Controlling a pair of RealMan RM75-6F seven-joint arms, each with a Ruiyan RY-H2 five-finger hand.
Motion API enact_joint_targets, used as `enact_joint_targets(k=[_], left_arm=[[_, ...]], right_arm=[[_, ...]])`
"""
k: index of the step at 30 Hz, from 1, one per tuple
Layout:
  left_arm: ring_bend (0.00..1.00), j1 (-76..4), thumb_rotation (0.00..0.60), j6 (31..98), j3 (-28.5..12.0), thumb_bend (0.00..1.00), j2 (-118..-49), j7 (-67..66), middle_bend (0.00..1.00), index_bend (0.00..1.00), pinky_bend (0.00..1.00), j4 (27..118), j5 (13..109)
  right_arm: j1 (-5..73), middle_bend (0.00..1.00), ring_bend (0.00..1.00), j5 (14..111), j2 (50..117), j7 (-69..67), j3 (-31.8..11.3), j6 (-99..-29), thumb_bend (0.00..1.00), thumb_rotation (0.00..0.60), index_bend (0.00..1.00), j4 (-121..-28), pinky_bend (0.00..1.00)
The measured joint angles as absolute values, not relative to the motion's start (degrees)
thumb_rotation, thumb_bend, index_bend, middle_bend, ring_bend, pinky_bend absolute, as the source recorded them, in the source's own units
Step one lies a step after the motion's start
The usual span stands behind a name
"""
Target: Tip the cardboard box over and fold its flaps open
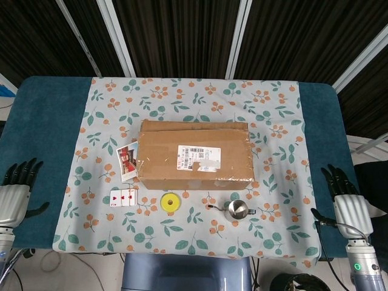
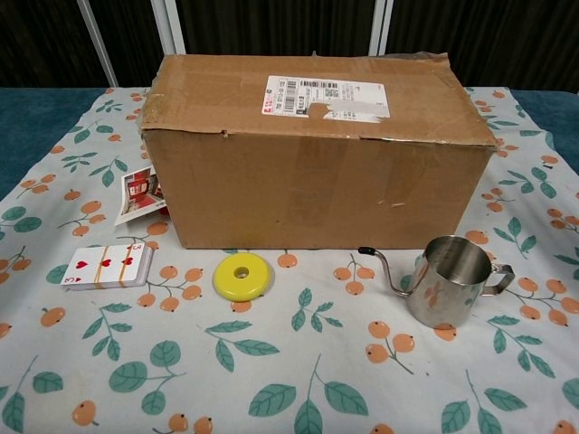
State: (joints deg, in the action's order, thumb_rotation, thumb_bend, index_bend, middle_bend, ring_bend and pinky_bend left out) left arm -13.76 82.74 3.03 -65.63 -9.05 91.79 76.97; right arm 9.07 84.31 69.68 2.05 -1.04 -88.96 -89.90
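A brown cardboard box [image 1: 194, 154] [image 2: 312, 158] stands closed in the middle of the floral cloth, a white shipping label on its top face. In the head view my left hand [image 1: 15, 194] hovers over the table's near left corner, fingers spread and holding nothing. My right hand [image 1: 347, 200] sits off the near right corner, fingers also spread and empty. Both hands are far from the box. Neither hand shows in the chest view.
A steel pitcher [image 2: 448, 282] with a thin spout stands in front of the box's right end. A yellow disc [image 2: 242, 275] and a deck of playing cards [image 2: 109, 266] lie in front of its left half. A picture card [image 2: 140, 194] leans at the box's left side.
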Motion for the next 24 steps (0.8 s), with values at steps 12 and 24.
enact_joint_targets(k=[12,24], left_arm=[[0.0,-13.45,0.6,80.95,2.13,0.15,-65.67,-11.91,0.0,0.0,0.0,93.26,76.74],[0.0,-12.54,0.6,81.34,1.31,0.15,-65.82,-11.0,0.0,0.0,0.0,92.37,78.15]], right_arm=[[8.66,0.0,0.01,82.46,68.97,1.0,-2.21,-86.77,0.43,0.6,0.0,-91.27,0.24],[11.51,0.17,0.18,82.92,63.85,1.77,-5.61,-83.99,0.84,0.6,0.06,-99.44,0.29]])
